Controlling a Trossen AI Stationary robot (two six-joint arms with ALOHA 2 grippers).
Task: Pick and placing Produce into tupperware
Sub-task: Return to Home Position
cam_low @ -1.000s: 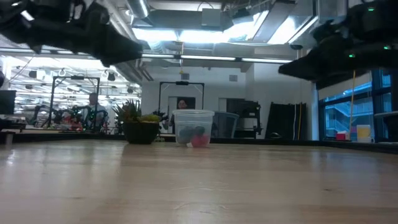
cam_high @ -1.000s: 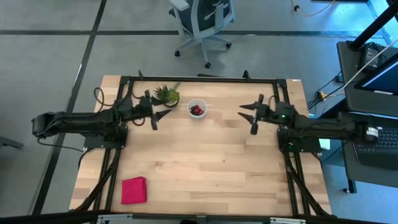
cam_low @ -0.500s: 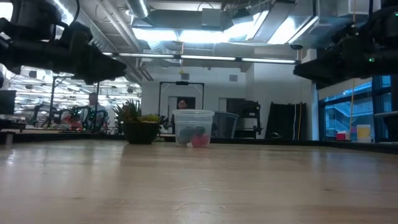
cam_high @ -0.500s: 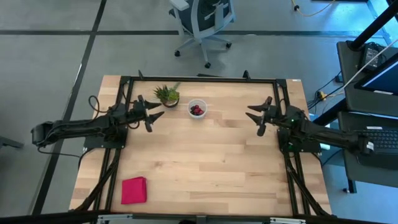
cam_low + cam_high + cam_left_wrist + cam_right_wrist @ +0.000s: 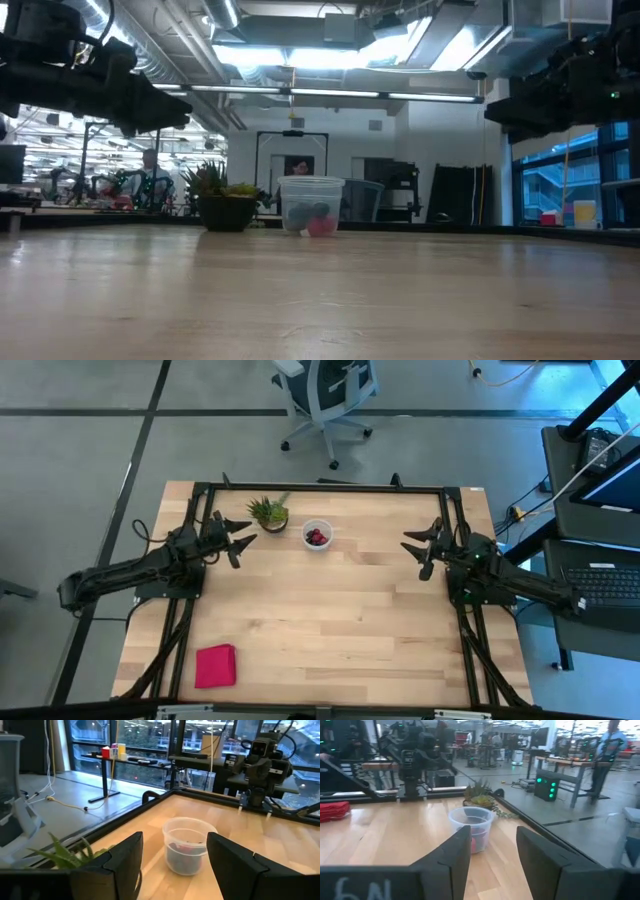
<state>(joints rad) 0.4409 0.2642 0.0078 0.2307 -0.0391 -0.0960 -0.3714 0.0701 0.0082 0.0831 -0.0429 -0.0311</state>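
1. Tupperware (image 5: 317,535) stands upright on the counter (image 5: 330,620), near the middle of the edge that faces the office chair (image 5: 325,395). It is just beside the potted plant (image 5: 268,512) and does not touch it.
2. Produce (image 5: 317,539) lies inside it as a dark red clump. Through the cloudy wall the fruits cannot be counted, and stems are too small to make out.
3. Left end effector (image 5: 243,534) hovers by the counter's left corner on the chair side, near the plant, with its fingers spread wide and empty.
4. Right end effector (image 5: 414,545) hangs toward the counter's right edge, well apart from the tupperware, likewise spread and holding nothing.
5. In the low view both arms are dark shapes cut off at the upper corners.
6. Red cloth (image 5: 215,665) lies flat near the opposite left corner.
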